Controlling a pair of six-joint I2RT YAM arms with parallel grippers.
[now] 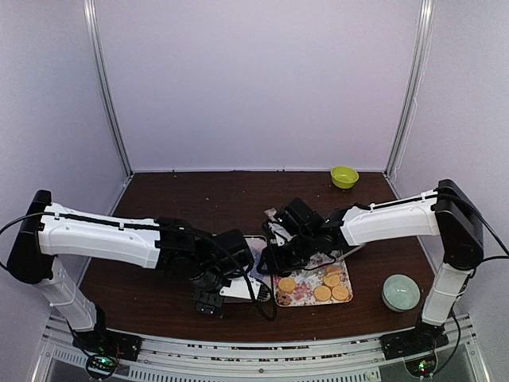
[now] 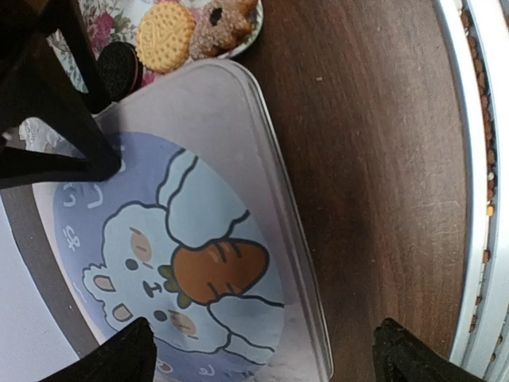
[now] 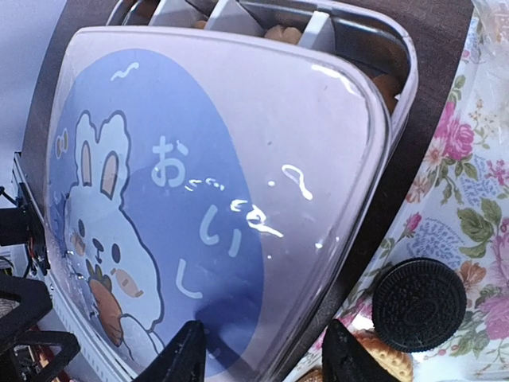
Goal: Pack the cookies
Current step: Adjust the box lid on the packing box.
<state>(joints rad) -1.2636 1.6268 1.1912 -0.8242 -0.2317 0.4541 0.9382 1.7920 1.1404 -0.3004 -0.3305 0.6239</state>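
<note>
The cookies point(image 1: 322, 286) lie on a floral tray point(image 1: 296, 298); golden ones point(image 2: 165, 36) and a black one point(image 3: 419, 304) show up close. More cookies point(image 3: 282, 33) sit in a divided box point(image 3: 398, 72). A frosted lid point(image 3: 207, 199) printed with a rabbit and carrot lies askew over that box. My right gripper point(image 3: 266, 350) has its jaws apart astride the lid's edge next to the tray, one finger over the lid. My left gripper point(image 2: 266, 358) is wide open above the lid's point(image 2: 199, 239) other edge, holding nothing.
A small green bowl point(image 1: 344, 177) stands at the back right. A pale green round container point(image 1: 401, 292) sits at the front right. The metal rail point(image 2: 477, 199) of the table's near edge runs close to my left gripper.
</note>
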